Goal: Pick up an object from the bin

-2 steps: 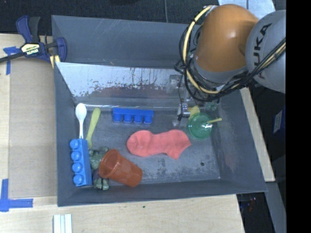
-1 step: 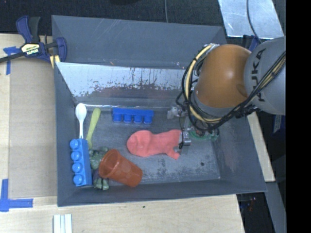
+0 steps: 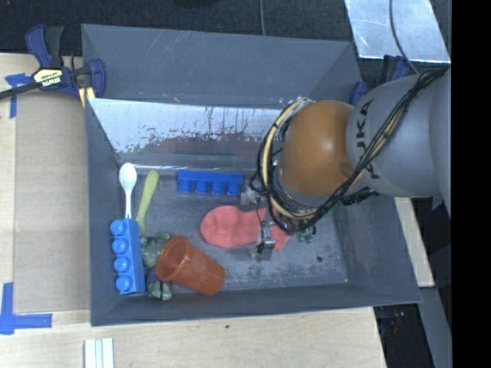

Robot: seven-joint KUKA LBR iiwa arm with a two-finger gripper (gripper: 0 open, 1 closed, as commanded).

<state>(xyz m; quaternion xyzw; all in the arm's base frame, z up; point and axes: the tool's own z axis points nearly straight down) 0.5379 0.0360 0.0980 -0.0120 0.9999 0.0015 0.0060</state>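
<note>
Gripper hanging low in bin, over right end of pink flat oval piece. Spread or pressed together: cannot tell. Pink piece lying flat on bin floor, apparently not lifted yet. Orange cup lying further left of gripper, blue block row lying behind-left. Judging grasp and lift as remaining.

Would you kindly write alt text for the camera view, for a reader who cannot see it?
The gripper hangs over the right end of a flat pink thing in a grey bin. Left of it lie an orange cup on its side, two blue block strips, a white spoon and a yellow spoon.
</note>
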